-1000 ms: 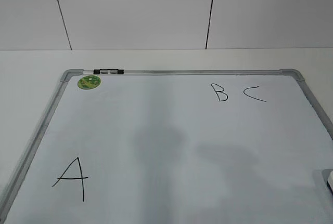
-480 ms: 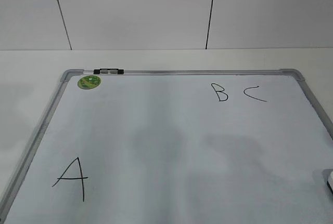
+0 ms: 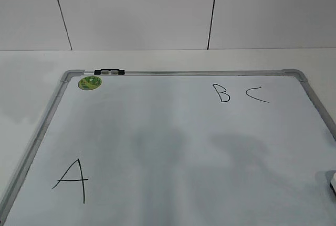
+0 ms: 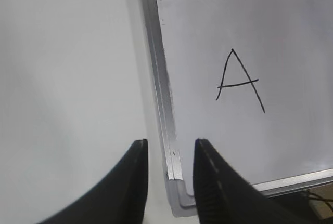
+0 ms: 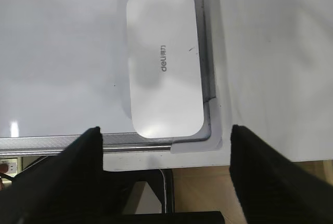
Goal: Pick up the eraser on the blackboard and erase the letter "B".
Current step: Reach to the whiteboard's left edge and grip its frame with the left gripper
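The blackboard [image 3: 173,147] is a white board with a silver frame, lying flat on the table. The letter "B" [image 3: 224,93] is at its far right, left of a "C" [image 3: 257,95]. The eraser [image 5: 164,63] is a flat white rounded block lying in the board's near right corner; only its edge [image 3: 332,181] shows in the exterior view. My right gripper [image 5: 165,130] is wide open and empty, just short of the eraser's near end. My left gripper [image 4: 169,146] is open and empty over the board's near left corner [image 4: 179,187]. Neither gripper shows in the exterior view.
A large "A" [image 3: 71,180] is at the board's near left, also in the left wrist view [image 4: 239,81]. A round green sticker [image 3: 90,83] and a black-and-silver clip [image 3: 109,72] sit at the far left corner. The table's front edge [image 5: 171,159] runs just below the board.
Nothing on the board has moved. The arms' shadows have shifted: one now darkens the table at far left, and the right one has slid toward the eraser.
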Action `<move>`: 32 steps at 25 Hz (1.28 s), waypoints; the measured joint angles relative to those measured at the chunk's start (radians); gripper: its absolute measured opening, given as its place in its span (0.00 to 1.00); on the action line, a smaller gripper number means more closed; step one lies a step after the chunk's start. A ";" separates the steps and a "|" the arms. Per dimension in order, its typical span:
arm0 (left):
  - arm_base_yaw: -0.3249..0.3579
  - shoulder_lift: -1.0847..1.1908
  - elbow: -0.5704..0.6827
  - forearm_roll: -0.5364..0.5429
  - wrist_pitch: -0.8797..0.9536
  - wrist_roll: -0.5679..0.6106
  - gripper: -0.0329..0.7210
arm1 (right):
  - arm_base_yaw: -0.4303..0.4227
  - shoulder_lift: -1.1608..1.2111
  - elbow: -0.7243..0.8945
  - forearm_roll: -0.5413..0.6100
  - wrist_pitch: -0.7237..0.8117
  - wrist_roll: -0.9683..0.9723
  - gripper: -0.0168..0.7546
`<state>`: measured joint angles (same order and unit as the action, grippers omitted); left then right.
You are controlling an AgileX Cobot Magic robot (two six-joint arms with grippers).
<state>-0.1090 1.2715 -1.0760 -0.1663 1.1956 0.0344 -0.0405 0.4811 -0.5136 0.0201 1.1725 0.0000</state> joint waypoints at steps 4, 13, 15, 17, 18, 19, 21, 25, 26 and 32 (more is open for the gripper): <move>-0.001 0.144 -0.046 0.021 -0.016 0.000 0.34 | 0.000 0.020 0.000 0.018 0.002 0.000 0.78; -0.043 0.374 -0.117 0.043 -0.161 0.000 0.34 | 0.000 0.034 0.000 0.025 0.004 0.005 0.78; -0.043 0.424 -0.129 0.043 -0.186 -0.002 0.34 | 0.000 0.034 0.000 0.025 0.004 0.007 0.78; -0.043 0.469 -0.145 0.047 -0.206 -0.004 0.34 | 0.000 0.034 0.000 0.025 0.004 0.007 0.78; -0.043 0.492 -0.148 0.049 -0.213 -0.006 0.34 | 0.000 0.034 0.000 0.025 0.004 0.009 0.78; -0.043 0.513 -0.155 0.051 -0.224 -0.006 0.34 | 0.000 0.034 0.000 0.025 0.006 0.009 0.78; -0.043 0.547 -0.164 0.051 -0.245 -0.006 0.34 | 0.000 0.034 0.000 0.025 0.007 0.011 0.78; -0.043 0.597 -0.182 0.053 -0.261 -0.006 0.34 | 0.000 0.034 0.000 0.025 0.008 0.013 0.78; -0.043 0.608 -0.182 0.053 -0.265 -0.006 0.34 | 0.000 0.034 0.000 0.025 0.008 0.013 0.78; -0.043 0.643 -0.183 0.057 -0.276 -0.006 0.34 | 0.000 0.034 0.000 0.025 0.008 0.013 0.78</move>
<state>-0.1522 1.9143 -1.2594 -0.1093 0.9195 0.0286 -0.0405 0.5151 -0.5136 0.0450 1.1809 0.0128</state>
